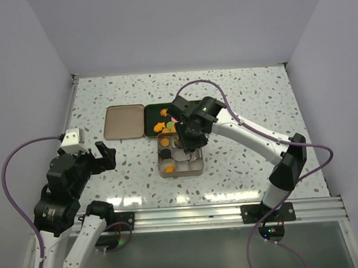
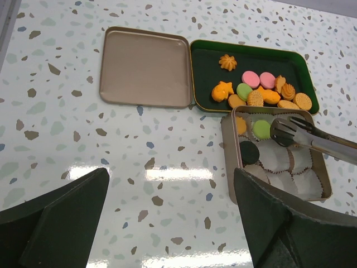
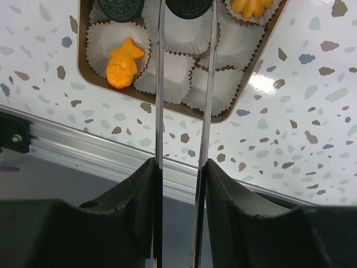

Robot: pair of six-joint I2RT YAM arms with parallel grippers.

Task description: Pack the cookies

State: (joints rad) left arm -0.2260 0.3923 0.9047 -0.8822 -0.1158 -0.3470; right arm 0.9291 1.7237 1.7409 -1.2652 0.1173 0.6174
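Observation:
The cookies [image 2: 262, 92] lie loose in a dark green tray [image 2: 250, 49], mostly orange with two pink and one green. A tan tin [image 2: 225, 146] of white paper cups holds a green cookie [image 2: 261, 129], a dark one [image 2: 249, 152] and an orange fish [image 3: 124, 62]. My right gripper [image 3: 181, 164] is shut on metal tongs [image 3: 160, 84], whose tips [image 2: 285, 131] hang over the tin. A dark cookie [image 3: 189, 5] shows between the tong arms; I cannot tell whether it is gripped. My left gripper [image 2: 170, 178] is open and empty, left of the tin.
The tan lid [image 2: 145, 67] lies flat left of the green tray, touching it. An aluminium rail [image 3: 83, 148] runs along the table's near edge. White walls close the table on three sides. The right arm [image 1: 252, 132] reaches over the table from the right.

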